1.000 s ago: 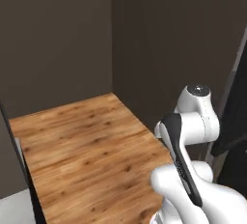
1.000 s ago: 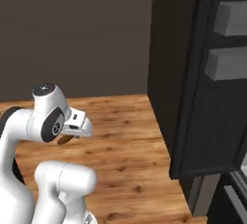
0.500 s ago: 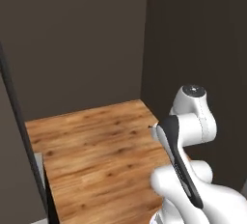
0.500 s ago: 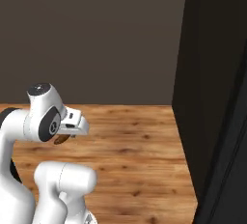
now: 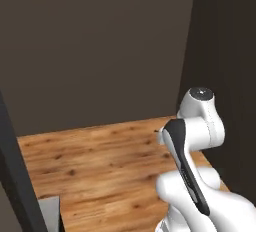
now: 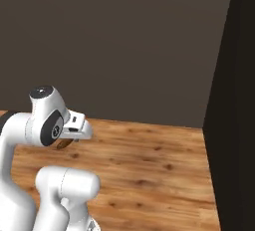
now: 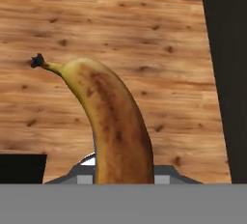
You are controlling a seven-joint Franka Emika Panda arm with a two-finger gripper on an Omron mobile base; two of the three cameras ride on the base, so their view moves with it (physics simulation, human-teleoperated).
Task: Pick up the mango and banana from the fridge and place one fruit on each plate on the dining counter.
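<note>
The banana (image 7: 113, 121) is yellow-brown with dark streaks. It rises from the bottom of the hand view, its stem tip pointing up and left. My gripper (image 7: 124, 175) is shut on its lower end, and the fingertips show on both sides of the fruit. In the right base view the gripper (image 6: 73, 134) sits folded close to the arm, above the floor, with a brown bit of banana (image 6: 62, 145) showing under the hand. The mango, the plates and the dining counter are out of view.
A wooden plank floor (image 5: 100, 161) spreads below the arm. A dark wall (image 6: 114, 46) closes the far side. A tall dark panel (image 6: 234, 105) stands at the right of the right base view, and a dark upright edge (image 5: 15, 176) at the left of the left base view.
The whole picture has shifted sideways, so the base has moved. The dark door with grey bins has slid out of the right base view. The arm's pose and the grip on the banana are unchanged.
</note>
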